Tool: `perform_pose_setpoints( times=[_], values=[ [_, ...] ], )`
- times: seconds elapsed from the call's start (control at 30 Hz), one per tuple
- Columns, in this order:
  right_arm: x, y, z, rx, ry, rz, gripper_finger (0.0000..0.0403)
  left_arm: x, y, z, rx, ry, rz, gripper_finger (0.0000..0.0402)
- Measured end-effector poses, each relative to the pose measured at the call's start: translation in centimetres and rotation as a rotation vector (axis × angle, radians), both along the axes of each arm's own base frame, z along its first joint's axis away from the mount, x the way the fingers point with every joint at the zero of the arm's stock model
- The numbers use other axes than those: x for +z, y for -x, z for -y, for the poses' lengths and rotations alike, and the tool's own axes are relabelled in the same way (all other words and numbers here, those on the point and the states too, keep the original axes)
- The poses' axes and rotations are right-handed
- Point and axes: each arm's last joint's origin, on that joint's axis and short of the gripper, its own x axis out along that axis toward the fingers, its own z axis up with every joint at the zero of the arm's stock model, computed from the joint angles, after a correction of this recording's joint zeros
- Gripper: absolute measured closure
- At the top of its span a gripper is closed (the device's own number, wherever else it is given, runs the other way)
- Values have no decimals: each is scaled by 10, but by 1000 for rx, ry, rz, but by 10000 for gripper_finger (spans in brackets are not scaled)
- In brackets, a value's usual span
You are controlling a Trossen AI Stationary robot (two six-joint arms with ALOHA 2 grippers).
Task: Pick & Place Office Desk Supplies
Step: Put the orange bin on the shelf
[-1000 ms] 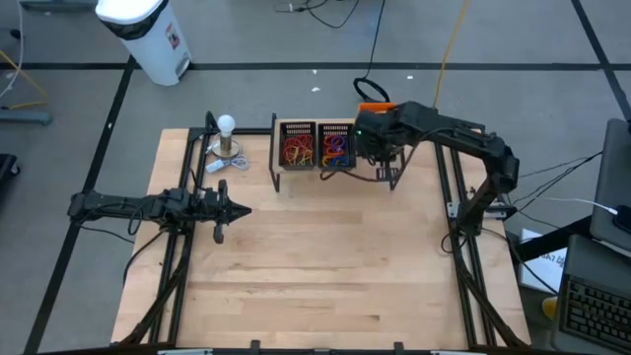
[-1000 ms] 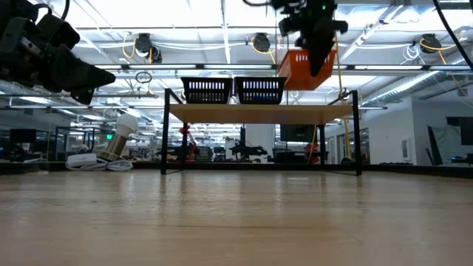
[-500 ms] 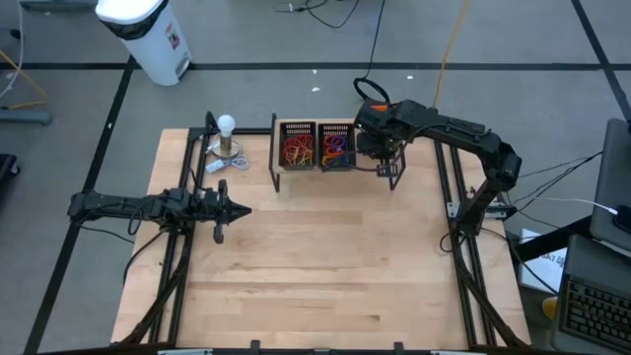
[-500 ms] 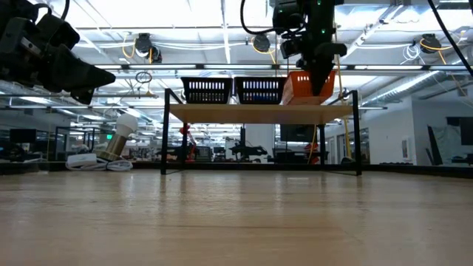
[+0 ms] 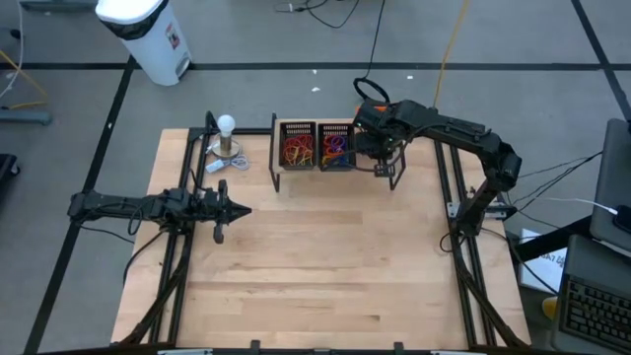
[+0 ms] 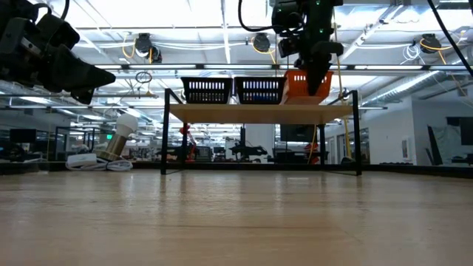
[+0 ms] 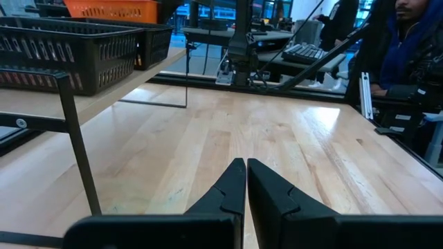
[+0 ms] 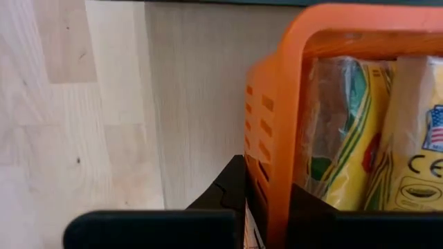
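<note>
An orange basket holding yellow packets stands upright at the right end of a raised shelf. It sits next to two black baskets filled with coloured rubber bands. My right gripper is shut on the orange basket from above; in the high view the arm hides most of it. Whether the basket's bottom rests on the shelf I cannot tell. My left gripper waits shut and empty over the table's left side. My right gripper holds the orange basket by its side wall just under the rim, with one finger outside and the other inside. The fingers come steeply from above. The basket hangs upright below them, its bottom at the level of the shelf top.
A white ball on a metal stand stands at the table's far left, beside the shelf's black frame. Bare wooden table lies in front of the shelf. A person sits beyond the table's right side.
My right gripper has come down and a little toward the table's left with the orange basket. The basket has gone from hanging tilted above the shelf to upright at shelf level beside the black baskets. The gripper has stayed shut.
</note>
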Motion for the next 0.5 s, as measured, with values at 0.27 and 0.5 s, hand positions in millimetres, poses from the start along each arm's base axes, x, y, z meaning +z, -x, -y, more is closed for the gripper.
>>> perform_pose_setpoints(
  times=[0.27, 0.5],
  values=[
    [-8, -2, -7, -19, -61, 4, 403, 0, 0, 0, 2, 12, 0, 382],
    [-33, -2, -11, -6, -72, -33, 403, 0, 0, 0, 5, 13, 2, 382]
  ],
)
